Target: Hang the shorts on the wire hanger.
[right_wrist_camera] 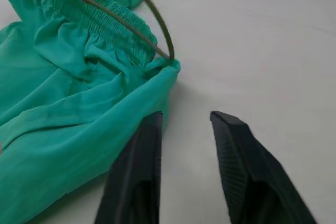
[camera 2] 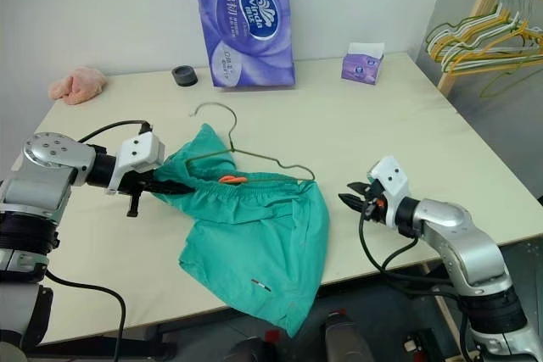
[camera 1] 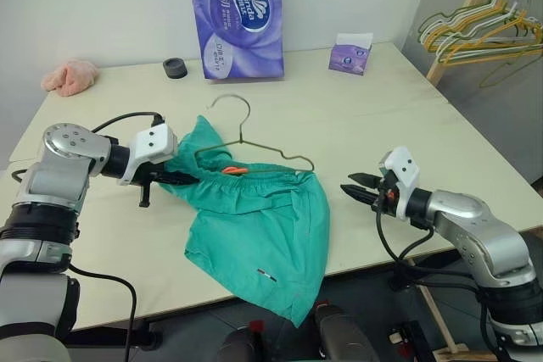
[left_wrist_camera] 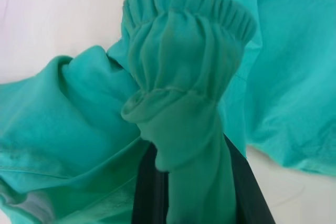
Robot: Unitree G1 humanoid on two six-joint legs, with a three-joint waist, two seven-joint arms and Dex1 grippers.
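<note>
left gripper (camera 1: 174,178) is pinching the shorts (camera 1: 263,226) waistband, right gripper (camera 1: 361,186) sits parted and empty beside them - I'd keep that pinch taut and grab the free end so it stays over the wire hanger (camera 1: 254,148) - no yanking

Purple tissue pack (camera 1: 237,14), standing at table's (camera 1: 382,133) far edge: "Vinda" logo in white oval, Chinese chars beside it, too small to make out. Nothing else legible.

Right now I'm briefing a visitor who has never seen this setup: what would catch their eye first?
The teal shorts, spread at the table's front edge with one leg hanging over it, and the wire hanger partly threaded into their waistband. The left hand pinches the waistband's end; the right hand is open just beside the shorts. Behind stands a purple tissue pack.
</note>
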